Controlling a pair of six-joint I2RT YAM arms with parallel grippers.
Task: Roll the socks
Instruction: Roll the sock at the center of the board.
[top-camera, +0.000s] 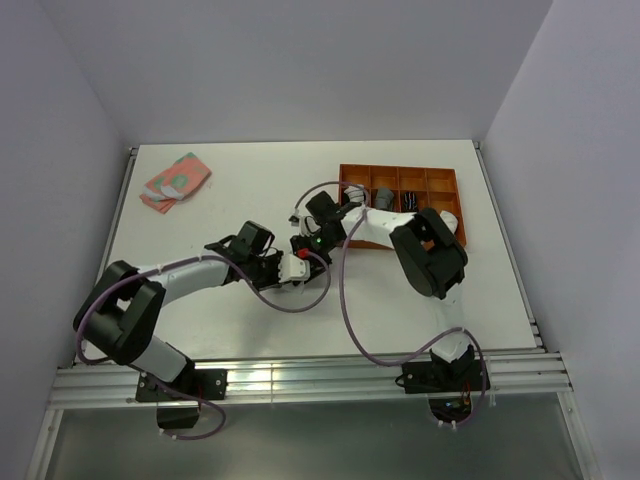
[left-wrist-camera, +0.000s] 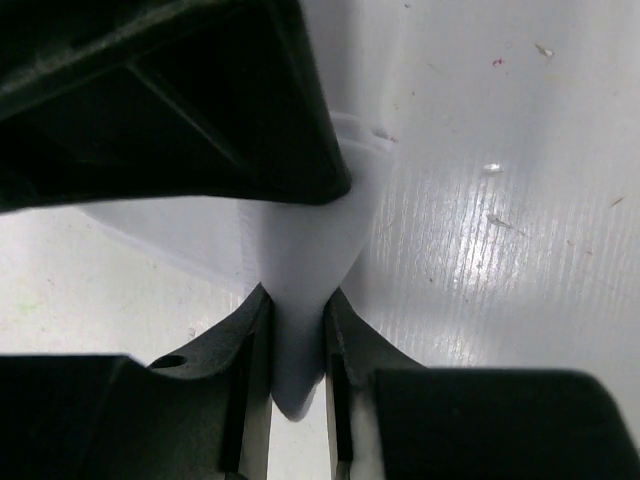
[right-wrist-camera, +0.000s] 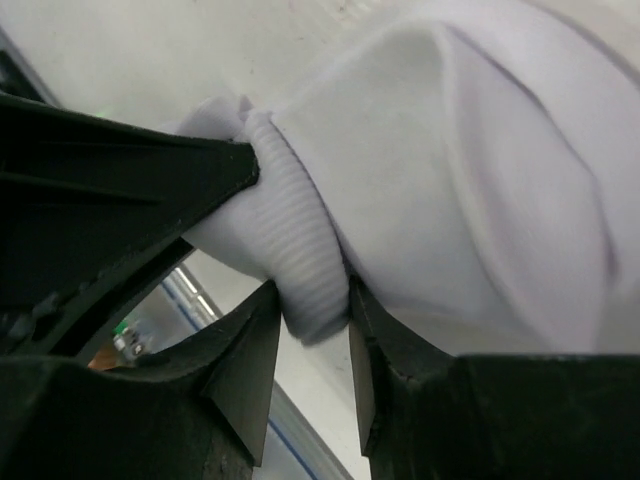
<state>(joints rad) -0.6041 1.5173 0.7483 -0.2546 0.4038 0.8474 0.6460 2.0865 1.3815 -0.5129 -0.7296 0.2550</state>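
The white sock (top-camera: 293, 265) lies mid-table between both grippers, mostly hidden by them in the top view. My left gripper (top-camera: 283, 264) is shut on a fold of the white sock (left-wrist-camera: 300, 300). My right gripper (top-camera: 306, 243) is opening around the ribbed cuff of the white sock (right-wrist-camera: 300, 270), with the bunched body (right-wrist-camera: 480, 200) beside it. The pink sock with teal patches (top-camera: 175, 181) lies folded at the far left. A black sock with white stripes (top-camera: 413, 202) and a grey roll (top-camera: 384, 198) sit in the orange tray (top-camera: 445, 178).
The orange compartment tray stands at the back right, just behind my right arm. The two grippers nearly touch each other. Metal rails run along the table's near edge (top-camera: 300, 375).
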